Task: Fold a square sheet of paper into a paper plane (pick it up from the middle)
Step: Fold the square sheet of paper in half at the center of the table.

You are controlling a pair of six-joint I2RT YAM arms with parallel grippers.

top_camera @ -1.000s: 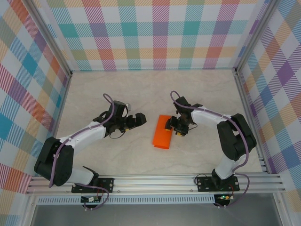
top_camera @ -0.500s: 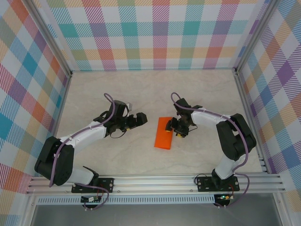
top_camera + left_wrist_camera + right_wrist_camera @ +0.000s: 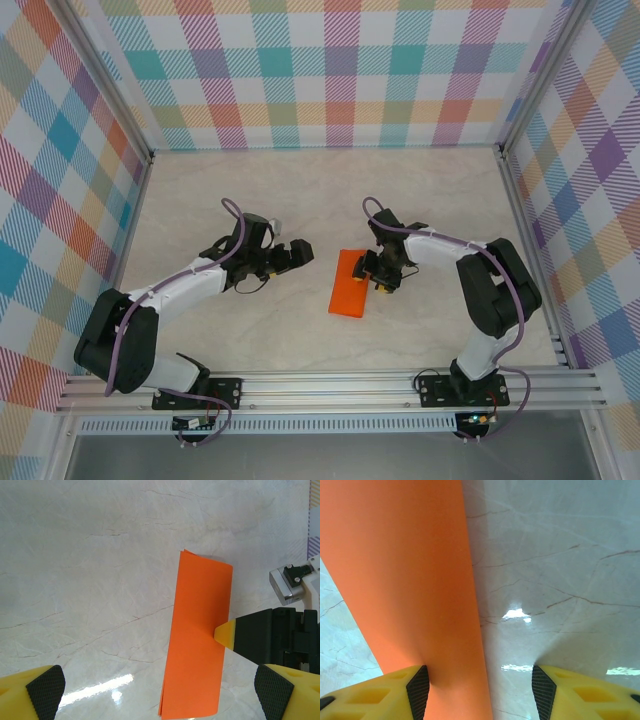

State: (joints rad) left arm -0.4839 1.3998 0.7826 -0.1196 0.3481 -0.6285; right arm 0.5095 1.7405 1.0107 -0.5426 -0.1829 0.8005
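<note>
The square sheet of paper (image 3: 348, 283) lies on the table folded in half, a long bright orange rectangle with its doubled edge showing in the left wrist view (image 3: 200, 640). My right gripper (image 3: 375, 272) is open at the paper's right long edge. It straddles that edge (image 3: 480, 690), with its left finger (image 3: 415, 690) down on the orange paper (image 3: 405, 580) and the other on bare table. That yellow fingertip (image 3: 225, 634) is on the sheet's face, in from its edge. My left gripper (image 3: 300, 255) is open a short way left of the paper, holding nothing (image 3: 160, 700).
The marble-look tabletop (image 3: 250, 190) is enclosed by plaid walls (image 3: 320, 80) on three sides, with an aluminium rail (image 3: 330, 385) along the near edge. Both arms lie low over the table's middle.
The paper has slid very slightly to the right under the right gripper's finger. Both arms have barely moved.
</note>
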